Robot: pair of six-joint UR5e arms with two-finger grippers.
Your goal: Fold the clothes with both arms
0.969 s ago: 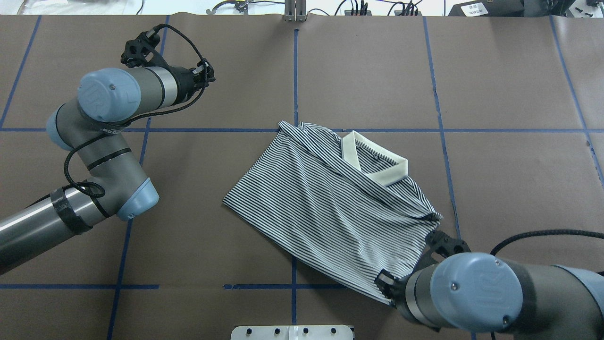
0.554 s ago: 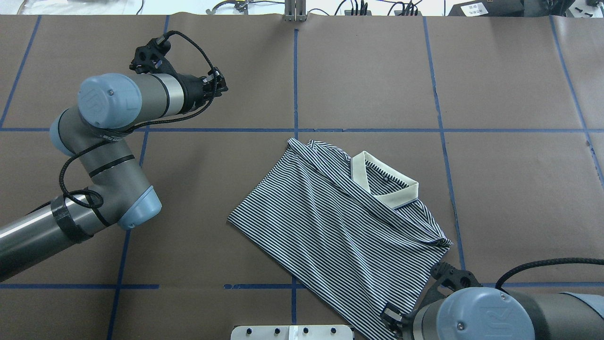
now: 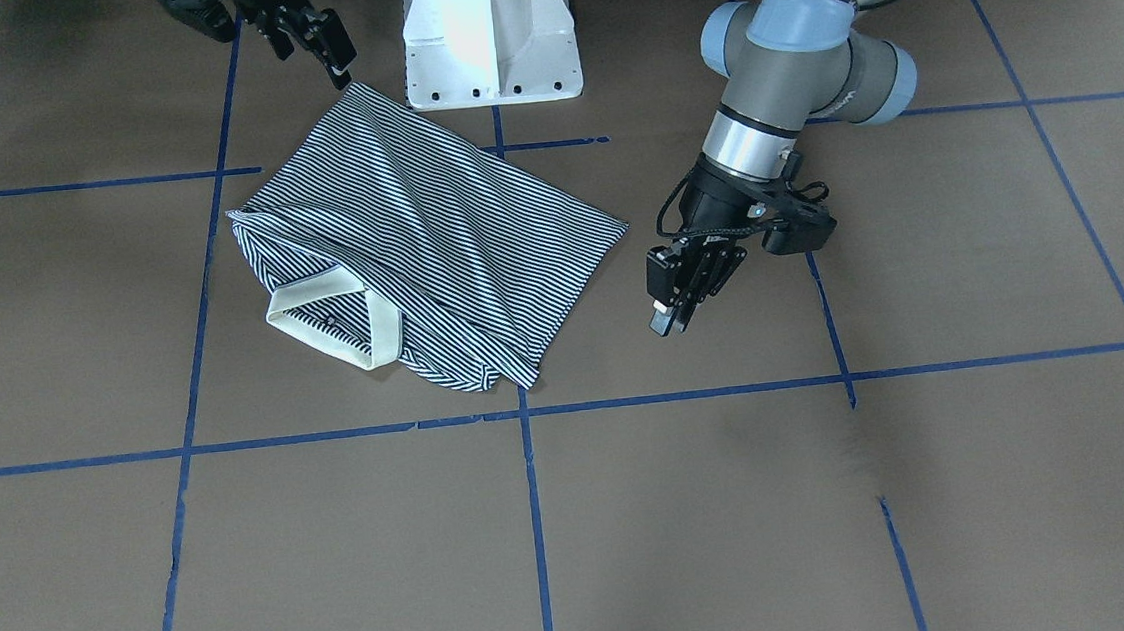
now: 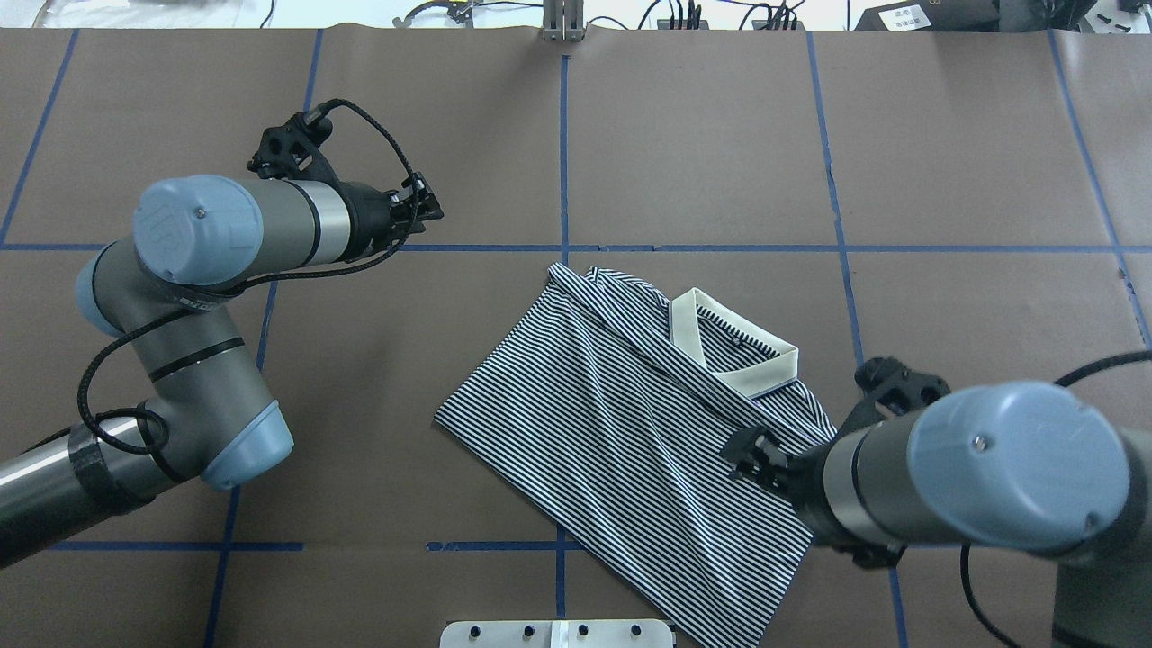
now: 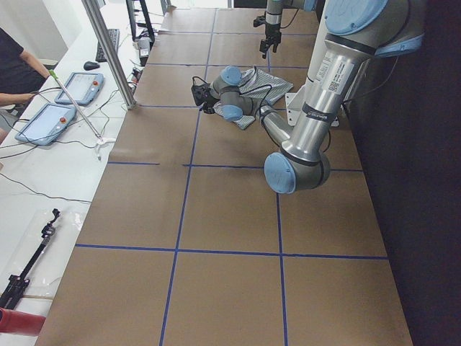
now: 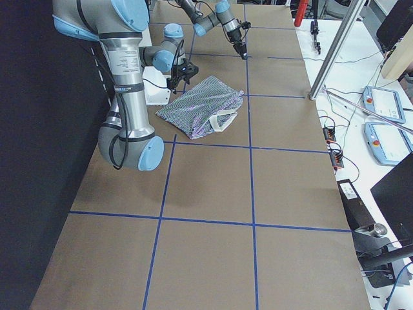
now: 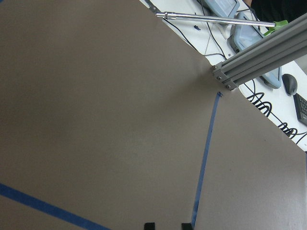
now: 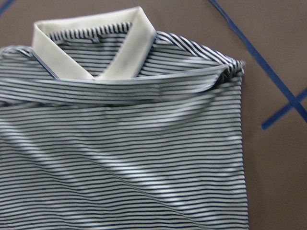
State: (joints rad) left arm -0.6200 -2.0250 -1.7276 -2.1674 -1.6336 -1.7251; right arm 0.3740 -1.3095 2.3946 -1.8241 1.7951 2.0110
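The striped polo shirt point(image 4: 621, 432) lies folded on the brown table, cream collar point(image 4: 733, 346) toward the far right; it also shows in the front view point(image 3: 435, 225). My right gripper point(image 4: 751, 454) hovers over the shirt's near right part, holding nothing; its fingers look spread in the front view point(image 3: 310, 49). The right wrist view shows the shirt point(image 8: 124, 158) and collar point(image 8: 96, 43) below, with no fingers in it. My left gripper point(image 4: 432, 205) hangs over bare table left of the shirt point(image 3: 664, 312), fingertips close together and empty.
The white pedestal base point(image 3: 489, 30) stands at the near table edge beside the shirt's hem. Blue tape lines point(image 4: 565, 135) grid the table. An aluminium post point(image 7: 259, 52) and tablets point(image 5: 43, 122) are past the far edge.
The shirt slid toward the robot and to the right with my right gripper, then stayed put. My right gripper let go and rose over the shirt. My left gripper moved right, toward the shirt.
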